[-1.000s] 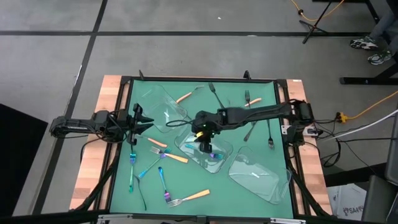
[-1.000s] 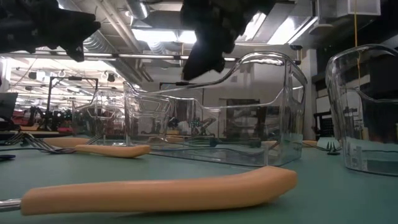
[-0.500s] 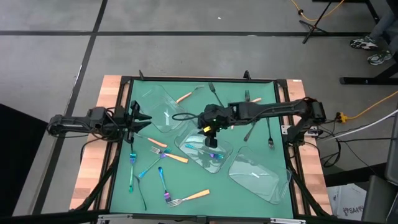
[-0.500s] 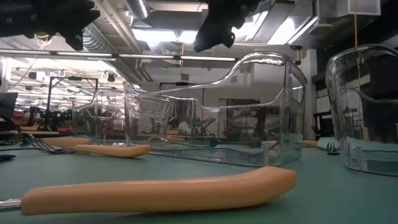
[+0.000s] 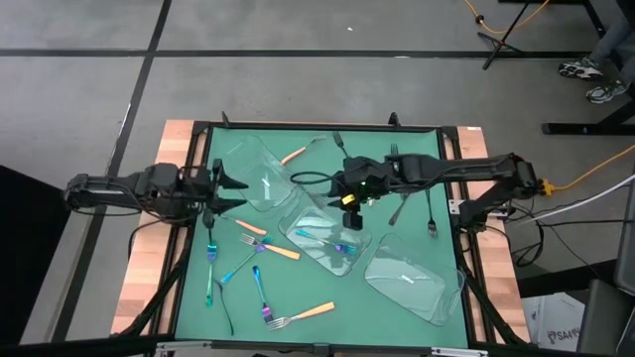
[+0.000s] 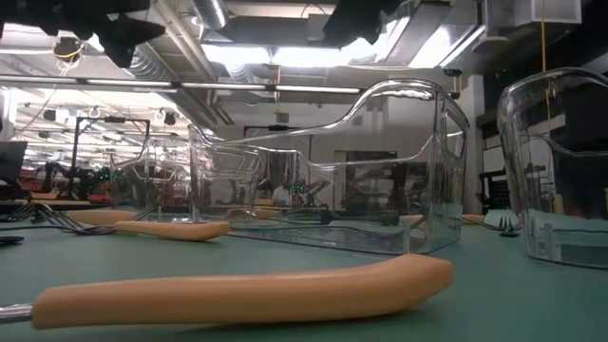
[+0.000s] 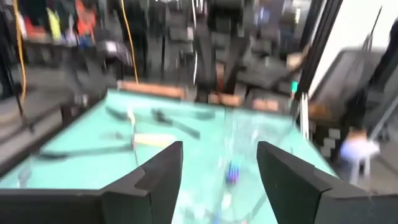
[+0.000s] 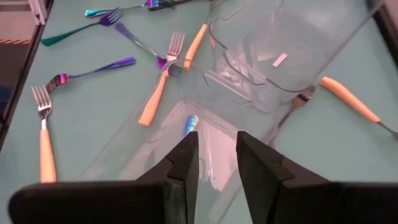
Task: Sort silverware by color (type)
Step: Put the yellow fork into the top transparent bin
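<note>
The silverware is spread over the green mat. One iridescent blue-purple piece lies inside the middle clear tray [image 5: 298, 230]; it [image 8: 191, 123] shows below my right gripper. More iridescent forks [image 5: 238, 266] and orange-handled forks [image 5: 281, 252] lie flat on the mat's left half. Dark forks [image 5: 432, 214] lie near the far and right sides. My right gripper [image 5: 352, 219] [image 8: 216, 146] hangs open and empty above the middle tray. My left gripper [image 5: 226, 190] [image 7: 219, 155] is half open and empty over the mat's left edge.
A second clear tray [image 5: 260, 174] sits at the far left and a third [image 5: 412, 280] at the near right, beside the middle one. An orange handle [image 6: 237, 290] lies close to the low camera. Bare mat shows near the front, between the forks and the right tray.
My right gripper has risen out of the middle tray and drawn back toward the table's far right. It now hangs higher, above the tray's right part. My left gripper has risen a little at the left edge. The silverware has stayed where it was.
</note>
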Robot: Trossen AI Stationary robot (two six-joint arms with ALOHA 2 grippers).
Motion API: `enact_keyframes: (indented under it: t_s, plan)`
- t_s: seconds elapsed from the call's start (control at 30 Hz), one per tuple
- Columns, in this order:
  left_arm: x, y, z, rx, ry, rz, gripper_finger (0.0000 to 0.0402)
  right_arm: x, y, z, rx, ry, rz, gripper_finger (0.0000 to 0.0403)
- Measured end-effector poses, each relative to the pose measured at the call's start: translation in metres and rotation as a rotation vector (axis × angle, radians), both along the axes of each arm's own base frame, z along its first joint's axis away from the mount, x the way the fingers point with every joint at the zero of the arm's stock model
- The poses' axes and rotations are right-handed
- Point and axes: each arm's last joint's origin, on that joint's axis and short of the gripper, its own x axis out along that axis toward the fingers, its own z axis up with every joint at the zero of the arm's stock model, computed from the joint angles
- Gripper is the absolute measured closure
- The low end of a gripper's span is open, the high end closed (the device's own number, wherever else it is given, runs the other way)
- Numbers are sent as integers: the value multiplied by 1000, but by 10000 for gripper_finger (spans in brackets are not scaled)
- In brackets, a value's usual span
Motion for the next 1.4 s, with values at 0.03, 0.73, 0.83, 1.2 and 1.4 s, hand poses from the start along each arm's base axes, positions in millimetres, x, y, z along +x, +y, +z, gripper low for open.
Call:
enact_keyframes:
  t_s: [0.03, 0.73, 0.83, 1.2, 1.4]
  plan:
    - [1, 0, 4, 0, 43, -9, 199, -3, 0, 3, -4, -1, -4, 307]
    - [26, -3, 19, -20, 690, -74, 198, -66, -7, 52, -139, -68, -77, 307]
    - [30, -3, 8, -23, 765, -76, 198, -70, -7, 54, -140, -74, -79, 307]
    - [43, -3, -26, -26, 972, -69, 198, -71, -7, 53, -141, -56, -78, 307]
    - [52, -4, -35, -27, 1044, -67, 198, -71, -7, 52, -141, -55, -78, 307]
